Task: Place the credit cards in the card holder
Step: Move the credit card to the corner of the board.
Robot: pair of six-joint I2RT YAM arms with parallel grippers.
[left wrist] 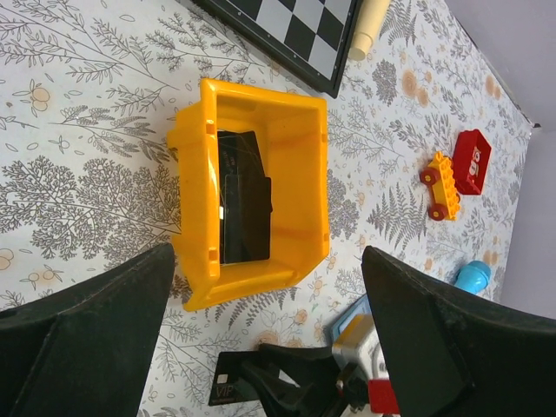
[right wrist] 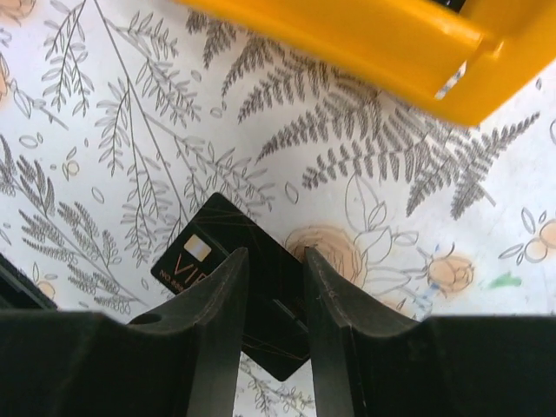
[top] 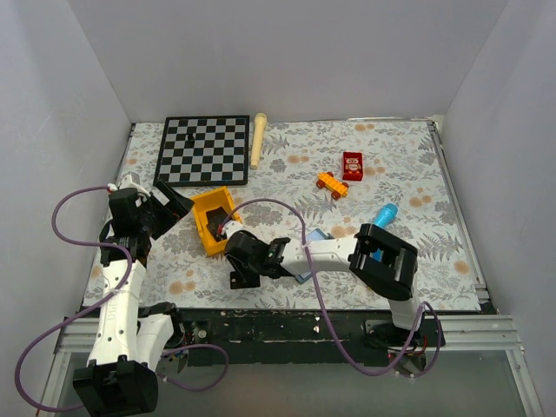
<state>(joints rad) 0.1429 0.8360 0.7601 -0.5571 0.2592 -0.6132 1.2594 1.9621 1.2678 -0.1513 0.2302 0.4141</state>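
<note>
While the right gripper (right wrist: 274,258) has its two fingers (right wrist: 217,321) pulled in to a narrow slot, I honestly can't tell if they're actually pinching anything. What shows through the slot is the face of a black card (right wrist: 213,230), the one with a chip and VIP lettering. It sticks out past the finger on the left of the wrist view, with the flowery tablecloth (right wrist: 104,130) all around it. Just beyond the fingertips is the outer wall of the yellow bin (right wrist: 347,35).

On the left gripper (left wrist: 268,254) the fingers are spread wide with nothing in them, hovering above that same bin. The second card (left wrist: 243,204) lies inside it, straight ahead between the tips.

The card holder (top: 314,236) sits back behind the right fingers, mostly tucked under that arm. Further out past the bin there's a chessboard (left wrist: 287,26), an orange toy car (left wrist: 441,184) and a red box (left wrist: 472,161).
</note>
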